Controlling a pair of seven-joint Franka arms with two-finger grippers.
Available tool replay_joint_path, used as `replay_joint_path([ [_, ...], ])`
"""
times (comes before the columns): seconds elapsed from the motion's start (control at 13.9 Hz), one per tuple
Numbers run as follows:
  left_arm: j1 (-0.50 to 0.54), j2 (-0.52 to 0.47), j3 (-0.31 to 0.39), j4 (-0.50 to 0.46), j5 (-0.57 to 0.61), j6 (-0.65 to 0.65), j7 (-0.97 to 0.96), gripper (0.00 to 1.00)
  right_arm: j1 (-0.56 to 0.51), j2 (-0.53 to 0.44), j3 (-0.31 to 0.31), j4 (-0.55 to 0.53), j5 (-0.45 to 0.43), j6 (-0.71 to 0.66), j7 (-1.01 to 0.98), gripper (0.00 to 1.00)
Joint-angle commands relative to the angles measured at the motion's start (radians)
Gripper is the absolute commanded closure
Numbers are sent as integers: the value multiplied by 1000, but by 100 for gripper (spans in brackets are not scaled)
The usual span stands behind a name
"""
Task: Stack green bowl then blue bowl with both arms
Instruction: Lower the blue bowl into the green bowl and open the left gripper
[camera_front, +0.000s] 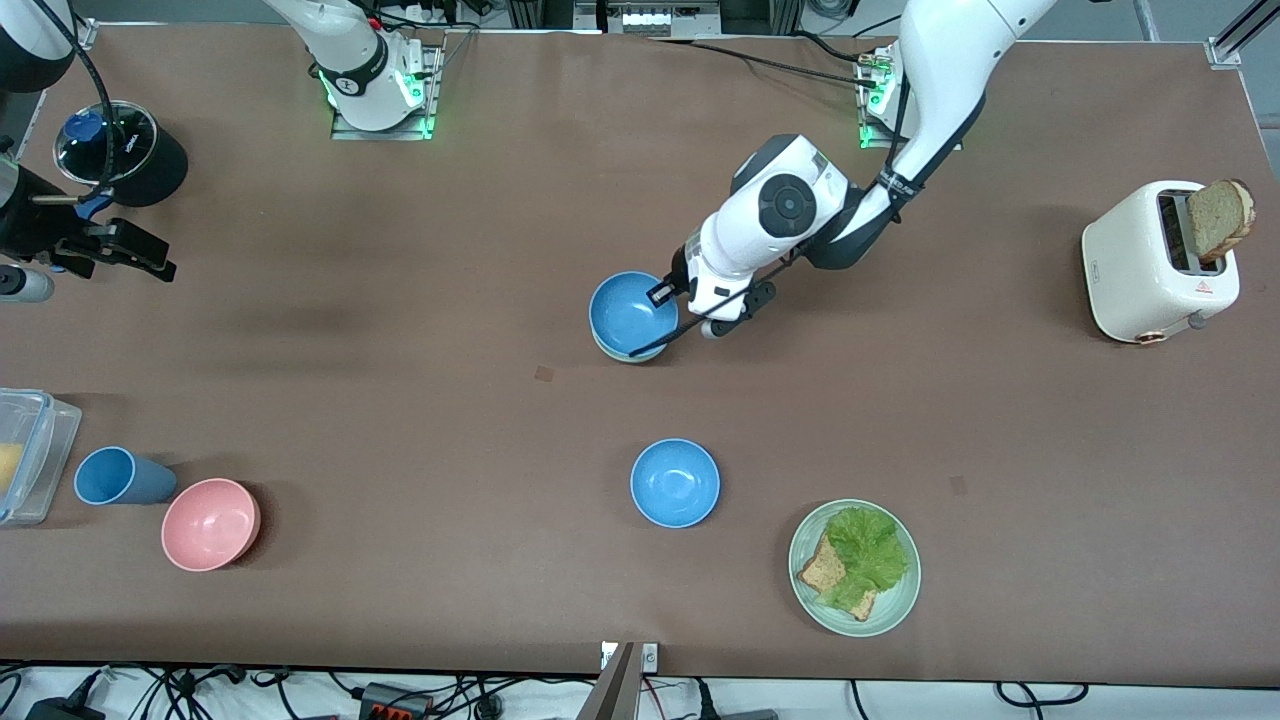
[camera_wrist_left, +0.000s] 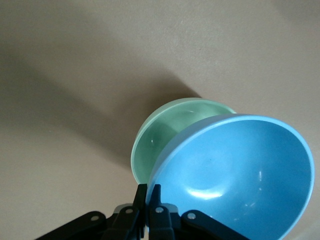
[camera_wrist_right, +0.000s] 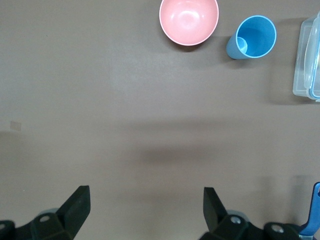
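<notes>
1. Left gripper (camera_front: 664, 293) pinched tight on the rim of the blue bowl (camera_front: 630, 313), held tipped over the green bowl (camera_wrist_left: 165, 135).
2. Green bowl sitting on the table (camera_front: 400, 400) near the middle, farther from the front camera than the spare blue bowl (camera_front: 675, 482).
3. Probably light, hard and smooth bowls, so likely slippery; best held by the thin rim, as now.
4. Blue bowl partly inside the green bowl, not yet sitting flat; seems to need lowering gently so rims do not bump.
5. Lots of bare table all around the green bowl, so plenty of room to pull away.
6. Right gripper (camera_wrist_right: 145, 210) waiting with fingers wide apart, holding nothing, over the right arm's end of the table, well apart from the green bowl.
</notes>
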Motion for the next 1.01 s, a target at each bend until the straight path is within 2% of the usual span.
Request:
replay_joint_path([
  [0.0,-28,-8,28,-7,36,17,-37,99,-2,-18,6,-10,-16,4,5,0],
  [0.57,-30,13,41,-7,39,51,-31,97,-2,-17,6,-12,-16,5,1,0],
  [0.65,-30,13,41,-6,39,51,-31,93,-4,-17,6,-12,-16,5,1,0],
  [0.86,-16,10,46,0,39,40,-30,59,-4,-17,6,-15,-17,5,-1,0],
  [0.93,-4,1,45,10,39,20,-31,56,-4,-17,6,-15,-17,5,-1,0],
])
